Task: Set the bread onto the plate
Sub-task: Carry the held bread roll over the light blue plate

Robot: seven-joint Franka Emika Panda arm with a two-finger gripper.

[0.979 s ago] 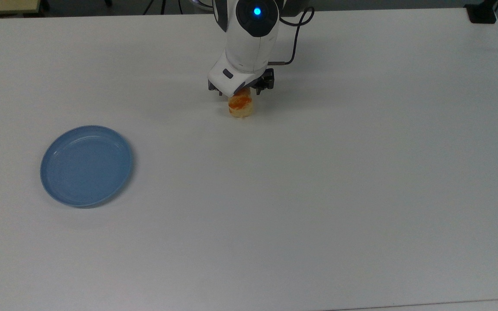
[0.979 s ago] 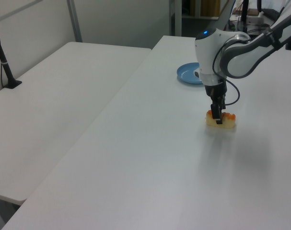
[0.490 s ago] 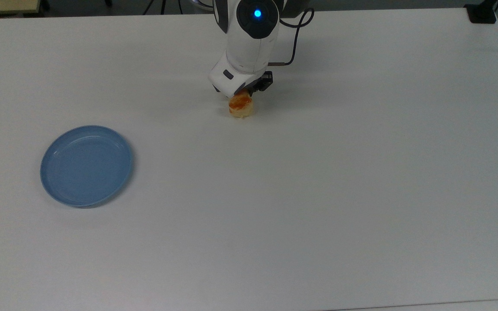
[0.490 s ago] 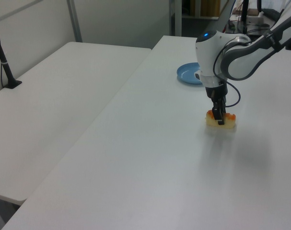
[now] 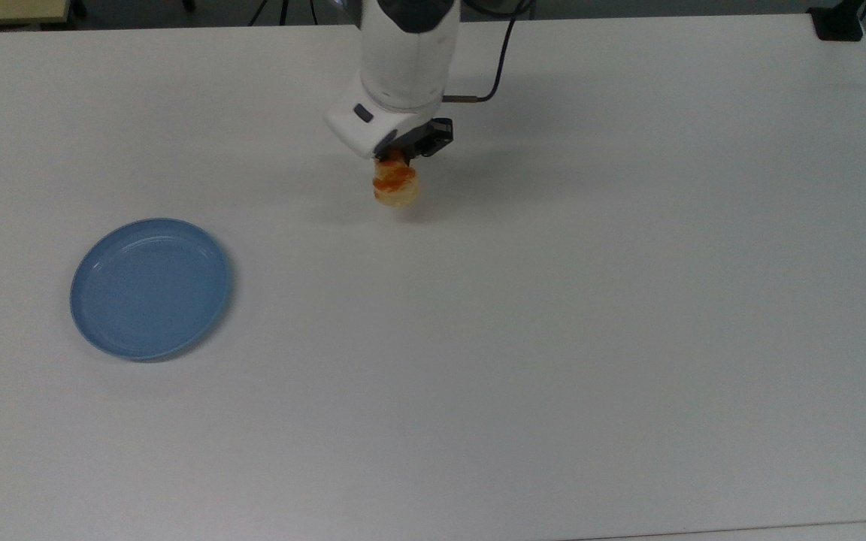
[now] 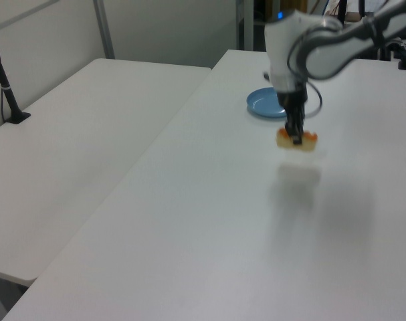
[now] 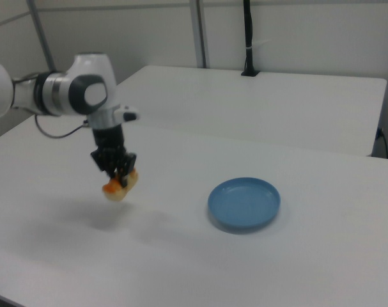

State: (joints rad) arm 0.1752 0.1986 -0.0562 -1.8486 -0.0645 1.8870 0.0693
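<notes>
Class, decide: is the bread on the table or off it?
Off it. The bread hangs in the hand, its shadow lying apart below on the table.

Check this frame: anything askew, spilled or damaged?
Nothing stands out. The gripper is shut on the bread, which hangs clear of the table with its shadow below. The bread looks whole. The plate sits flat and empty on the table, apart from the arm. No spills.
</notes>
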